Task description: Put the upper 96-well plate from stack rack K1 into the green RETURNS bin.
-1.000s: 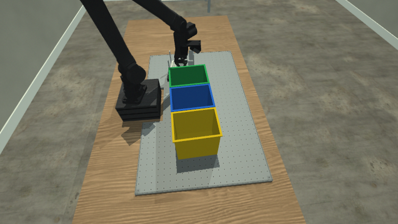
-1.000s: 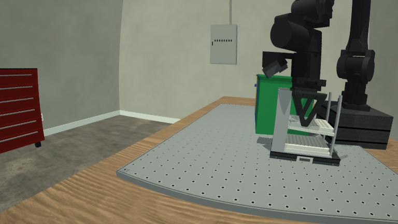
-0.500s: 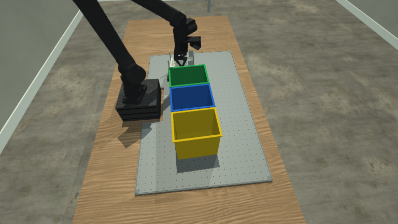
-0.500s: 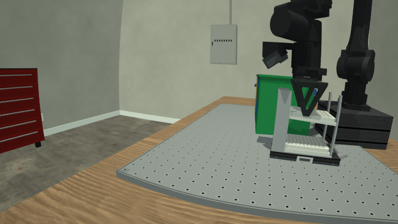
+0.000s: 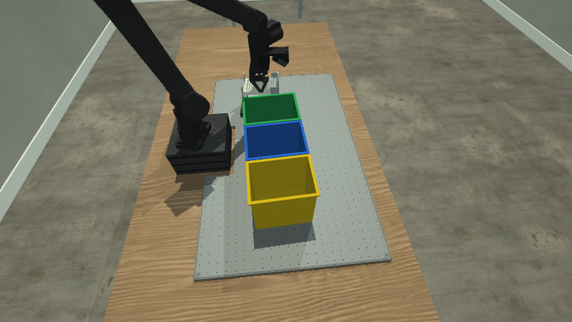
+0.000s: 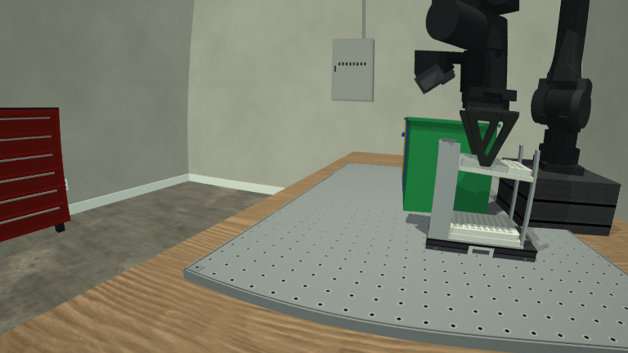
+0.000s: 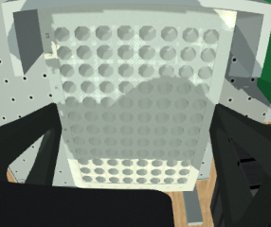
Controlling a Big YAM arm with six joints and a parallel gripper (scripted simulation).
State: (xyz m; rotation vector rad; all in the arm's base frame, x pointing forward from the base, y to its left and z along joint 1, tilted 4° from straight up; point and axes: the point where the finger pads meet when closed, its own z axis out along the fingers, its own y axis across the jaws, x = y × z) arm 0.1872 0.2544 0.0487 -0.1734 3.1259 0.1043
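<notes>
The stack rack K1 [image 6: 482, 201] stands on the grey perforated plate just behind the green bin [image 5: 269, 108]. My gripper [image 6: 485, 162] is shut on the upper 96-well plate [image 6: 495, 167] and holds it level near the top of the rack's posts. The lower plate [image 6: 483, 229] lies on the rack's base. In the wrist view the held white plate [image 7: 135, 108] fills the middle between my two dark fingers, with the rack's grey back wall behind it. In the top view my gripper [image 5: 258, 86] is just beyond the green bin's far rim.
The blue bin [image 5: 275, 139] and the yellow bin [image 5: 281, 188] stand upright in a row in front of the green one. The arm's black base [image 5: 199, 143] sits left of the bins. The rack's thin posts [image 6: 527, 192] flank the held plate.
</notes>
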